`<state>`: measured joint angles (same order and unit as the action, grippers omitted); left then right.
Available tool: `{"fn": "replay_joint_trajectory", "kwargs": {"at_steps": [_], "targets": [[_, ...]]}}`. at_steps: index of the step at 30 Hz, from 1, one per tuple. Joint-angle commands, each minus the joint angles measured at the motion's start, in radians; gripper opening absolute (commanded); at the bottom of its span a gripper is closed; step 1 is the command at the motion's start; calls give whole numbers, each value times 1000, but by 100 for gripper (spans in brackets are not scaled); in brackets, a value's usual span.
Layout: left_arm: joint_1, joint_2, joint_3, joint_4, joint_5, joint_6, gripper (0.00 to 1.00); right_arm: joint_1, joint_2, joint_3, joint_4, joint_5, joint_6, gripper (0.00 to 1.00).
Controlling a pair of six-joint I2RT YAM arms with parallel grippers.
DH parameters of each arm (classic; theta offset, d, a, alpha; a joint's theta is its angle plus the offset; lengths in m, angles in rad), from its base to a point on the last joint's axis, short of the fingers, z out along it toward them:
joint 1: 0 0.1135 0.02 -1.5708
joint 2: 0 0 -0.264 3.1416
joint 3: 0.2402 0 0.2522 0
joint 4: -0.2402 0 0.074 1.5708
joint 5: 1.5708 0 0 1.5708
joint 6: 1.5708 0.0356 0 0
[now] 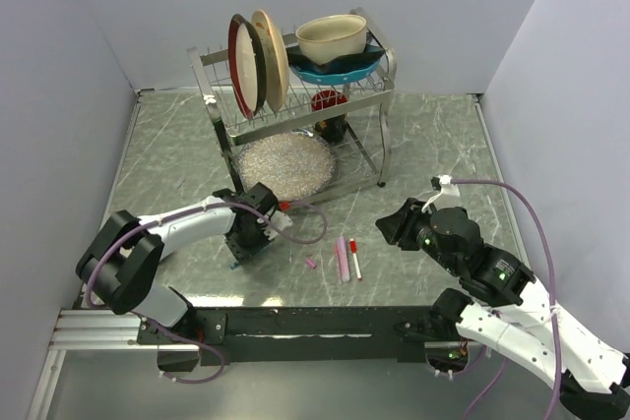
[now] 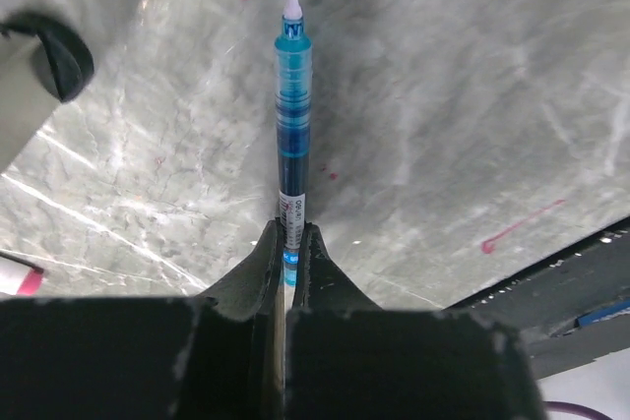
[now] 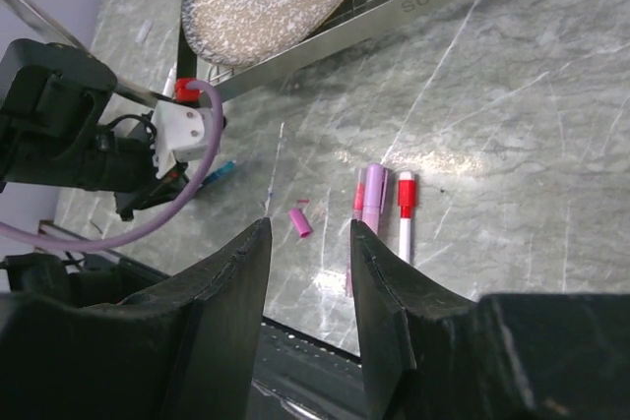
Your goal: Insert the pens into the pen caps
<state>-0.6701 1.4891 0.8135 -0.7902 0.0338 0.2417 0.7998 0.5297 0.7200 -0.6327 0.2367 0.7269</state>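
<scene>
While the left end effector [image 2: 290, 235] is clamped, the blue pen [image 2: 292, 115] is gripped at its rear end. The right end effector [image 3: 310, 233] is held half spread and empty. A pink cap [image 3: 299, 223], pink pen [image 1: 341, 259] and red-tipped pen [image 3: 405, 218] are laid on the bench [image 3: 512, 145] nearby.

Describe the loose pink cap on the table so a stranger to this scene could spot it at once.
From the metal dish rack at the back, come toward the near edge to the pens lying side by side. The pink cap lies alone just left of them, touching nothing, a stub far shorter than any pen.
</scene>
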Motion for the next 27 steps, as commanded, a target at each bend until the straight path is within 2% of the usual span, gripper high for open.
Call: {"fn": "replay_joint_trajectory", "kwargs": {"at_steps": [1, 7, 9, 13, 17, 20, 27], "targets": [[-34, -58, 58, -27, 21, -7, 1, 1, -14, 21, 16, -19, 34, 46], [-107, -108, 102, -87, -17, -42, 1, 1, -27, 4, 45, -46, 55, 46], [-131, -131, 128, -115, -28, -73, 1, 1, -28, -5, 86, -107, 48, 46], [-206, -174, 251, -141, -28, -120, 1, 3, -91, -127, 292, -265, 68, 50], [-215, -179, 390, -130, 61, -241, 1, 15, -187, -279, 618, -349, 170, 60], [-229, -171, 467, -97, 145, -350, 1, 26, -226, -356, 763, -356, 226, 65], [-255, -251, 418, 159, 391, -524, 1, 78, -103, -301, 806, -335, 155, 70]]}}
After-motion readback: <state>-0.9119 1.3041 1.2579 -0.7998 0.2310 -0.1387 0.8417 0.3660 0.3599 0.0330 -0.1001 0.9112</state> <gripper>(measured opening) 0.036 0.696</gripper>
